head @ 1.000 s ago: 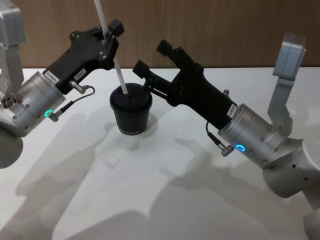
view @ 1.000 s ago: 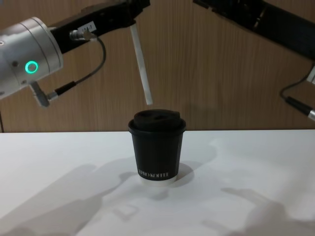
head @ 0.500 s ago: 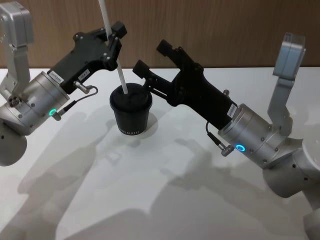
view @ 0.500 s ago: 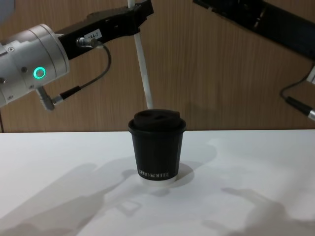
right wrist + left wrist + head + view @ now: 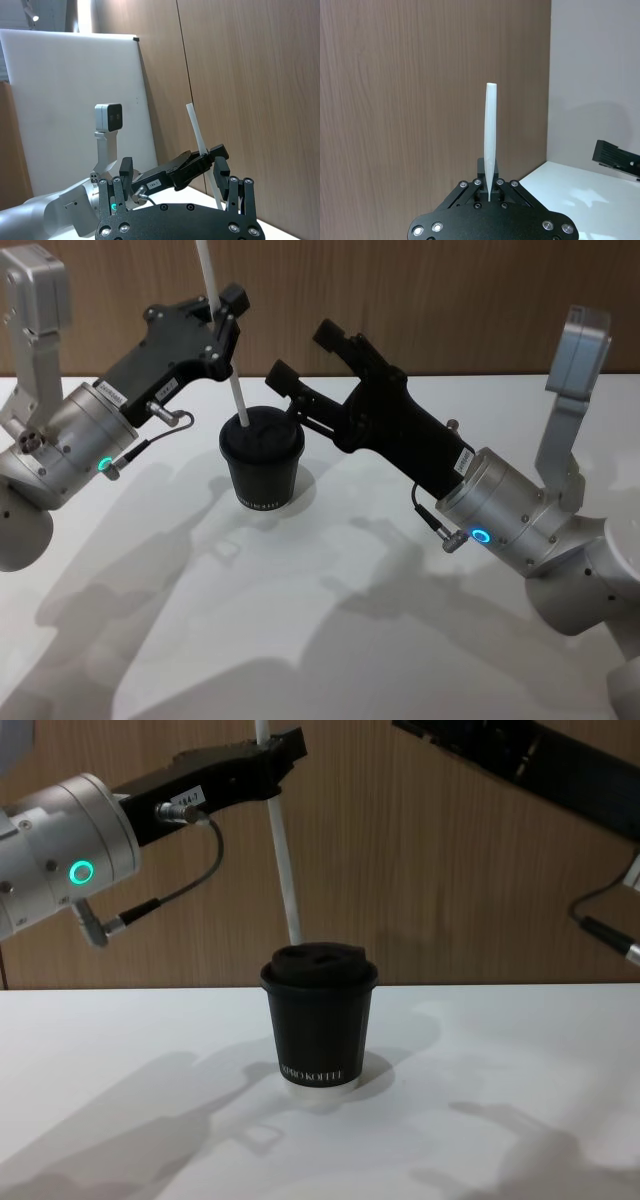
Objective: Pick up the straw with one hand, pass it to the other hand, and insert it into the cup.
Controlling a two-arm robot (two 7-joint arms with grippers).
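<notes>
Wood-panelled wall behind, white table [image 5: 300,640] in front. Black cup [image 5: 261,461] with sip lid stands upright near table centre. Left gripper [image 5: 222,318] hangs above and just left of the cup, fingers clamped on the straw [image 5: 226,350]. Straw nearly upright, slightly tilted; lower end sits at the lid's top toward its left rear edge; cannot tell whether it has entered the lid. Upper end sticks up past the fingers. Right gripper [image 5: 305,355] hovers just behind and right of the cup, jaws spread, holding nothing.
</notes>
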